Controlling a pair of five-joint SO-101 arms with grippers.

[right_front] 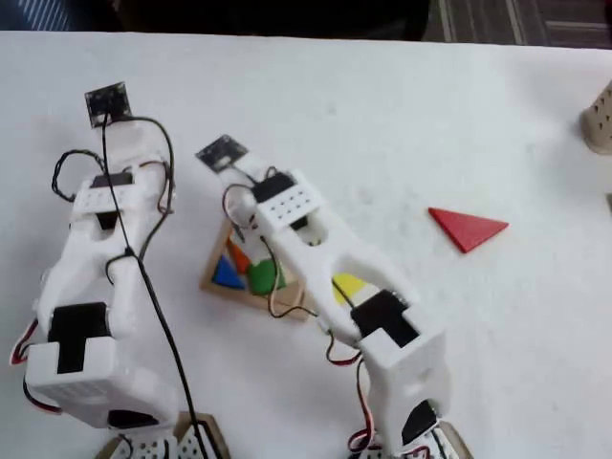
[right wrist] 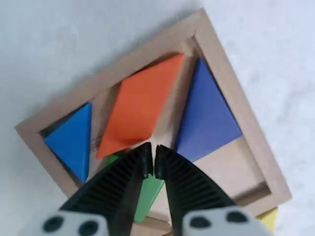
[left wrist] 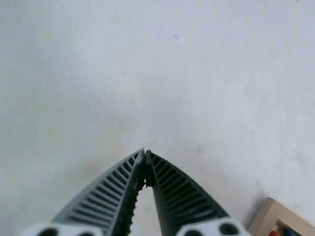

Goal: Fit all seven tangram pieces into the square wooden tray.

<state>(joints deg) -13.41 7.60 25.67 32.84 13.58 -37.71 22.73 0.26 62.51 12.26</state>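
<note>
- Tray mid-tabletop, holding orange piece, green piece and blue triangles.
- Yellow piece just outside its rim; red triangle well apart.
- Right hand closed empty above the tray.
- Left hand closed over bare tabletop.

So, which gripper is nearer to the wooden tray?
Right. The right gripper is directly above the tray; the left gripper is above the bare table, beside one tray corner.
</note>
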